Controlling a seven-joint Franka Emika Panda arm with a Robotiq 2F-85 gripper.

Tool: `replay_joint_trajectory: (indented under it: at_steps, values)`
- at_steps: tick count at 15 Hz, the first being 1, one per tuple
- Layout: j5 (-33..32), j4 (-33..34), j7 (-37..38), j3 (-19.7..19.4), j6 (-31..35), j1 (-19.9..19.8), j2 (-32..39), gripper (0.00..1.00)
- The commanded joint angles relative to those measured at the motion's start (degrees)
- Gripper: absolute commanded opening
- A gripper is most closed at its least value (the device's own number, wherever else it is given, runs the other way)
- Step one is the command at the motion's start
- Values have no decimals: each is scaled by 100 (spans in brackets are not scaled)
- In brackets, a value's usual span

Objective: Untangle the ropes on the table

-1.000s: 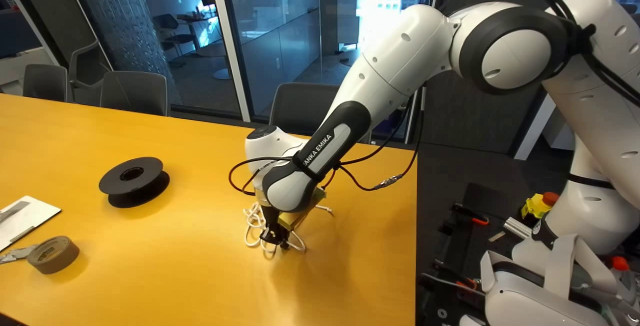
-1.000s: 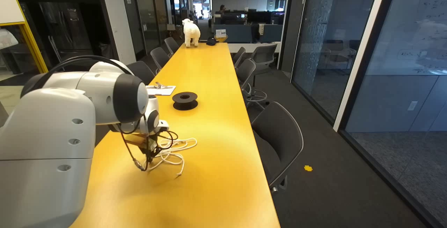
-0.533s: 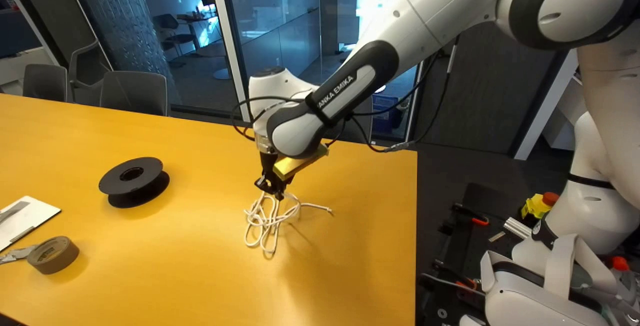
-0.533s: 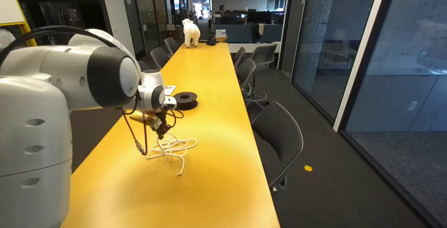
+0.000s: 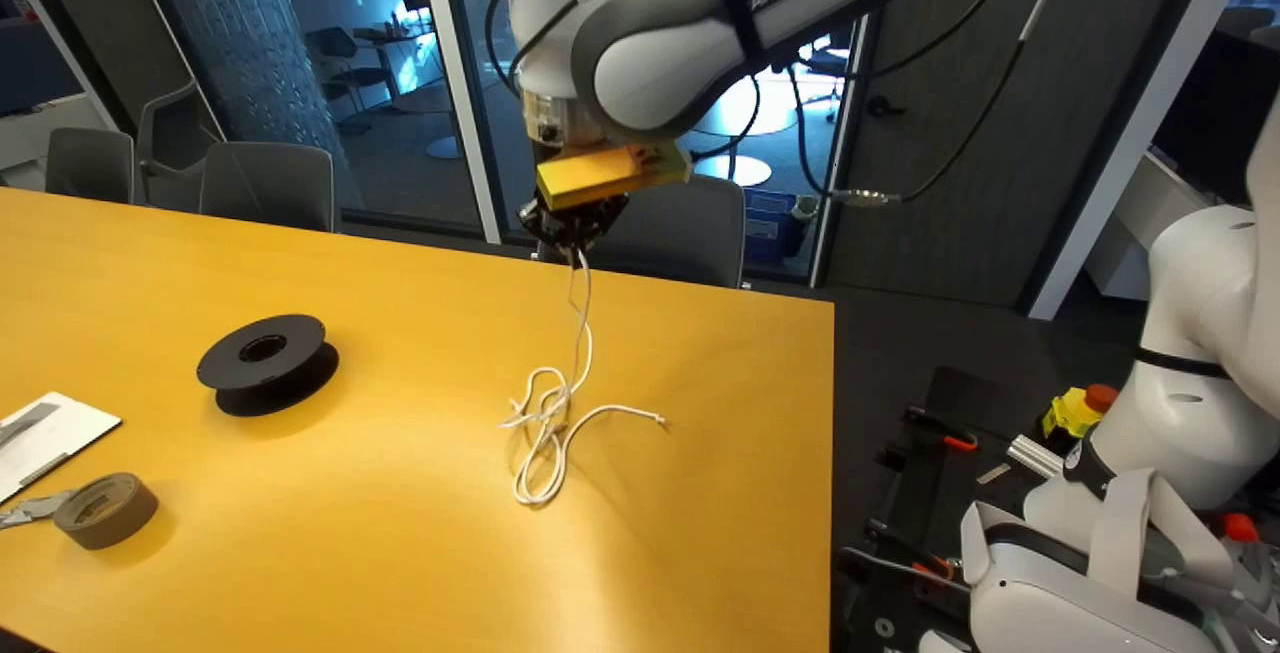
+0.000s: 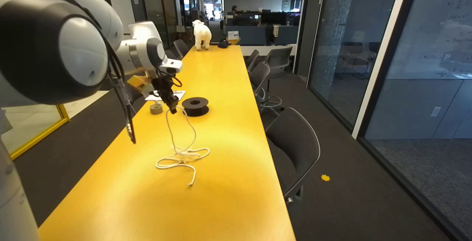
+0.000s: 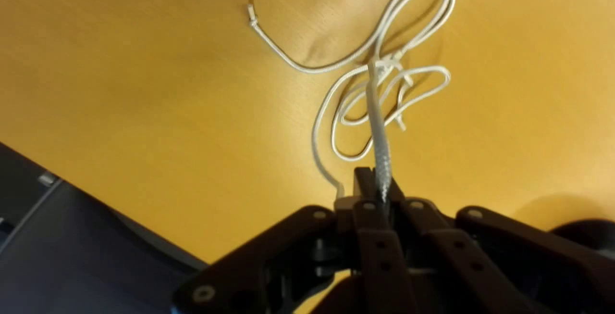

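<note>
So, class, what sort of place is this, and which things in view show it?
Probably an office meeting area: a long yellow table lined with dark chairs, and a glass partition with handwriting visible on or through it.

Showing, in an exterior view, one gripper at upper center, one black spool at left, one tape roll at lower left, one headset at lower right, one yellow table, and white rope too tangled to number.

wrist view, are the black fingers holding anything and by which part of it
A thin white cord is pinched between the black fingers, apparently partway along, not at an end: it hangs down on both sides.
</note>
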Motion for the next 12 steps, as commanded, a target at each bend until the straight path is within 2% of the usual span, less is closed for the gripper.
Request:
replay_joint_trajectory:
  at_steps: [1,5,12]
  values:
    - [-528,292,1230,317,-778,-142,-603,2]
    - [-1134,863,2320,677,-1465,-302,-890,2]
    - [-2498,1321,3753,1028,-2190,-648,-1217,2]
